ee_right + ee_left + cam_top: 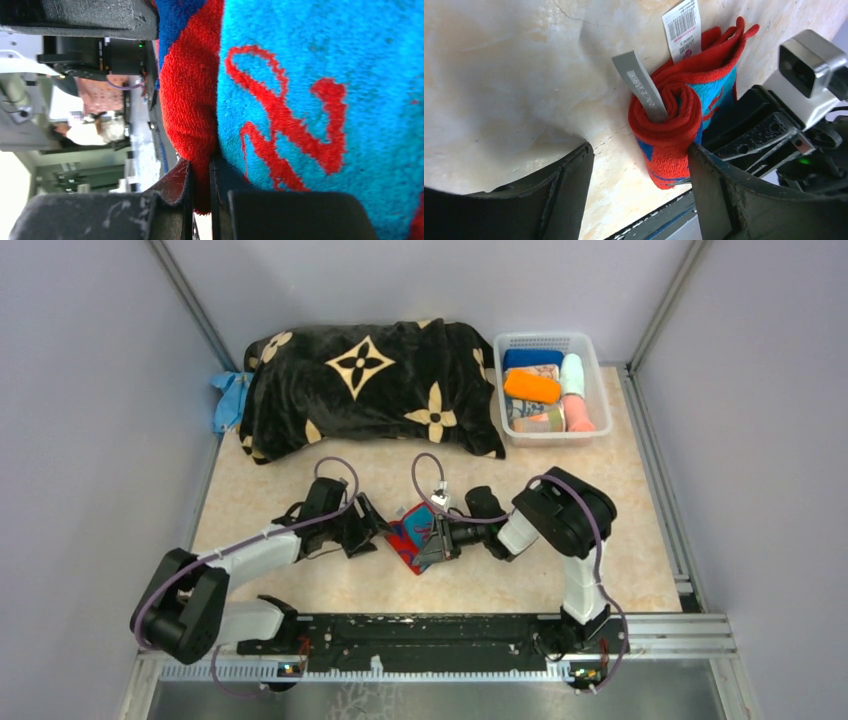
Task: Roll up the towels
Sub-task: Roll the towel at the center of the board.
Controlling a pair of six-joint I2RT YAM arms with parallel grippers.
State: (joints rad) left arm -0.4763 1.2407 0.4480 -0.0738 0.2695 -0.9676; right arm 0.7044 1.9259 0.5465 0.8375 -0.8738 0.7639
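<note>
Soft, light red-and-turquoise terry towel, half rolled on the bench before the black plush blanket. Right fingers pinch its edge; left fingers spread at the roll's end, likely the best hold.

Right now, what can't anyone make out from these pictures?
- Top view: blue cloth, mostly tucked under the blanket.
- Top view: lower layer of the basket, covered by the rolled towels on top.
- Right wrist view: outline of the patterned towel, cut off by frame edges.
- Left wrist view: print on the label, too small to read.
</note>
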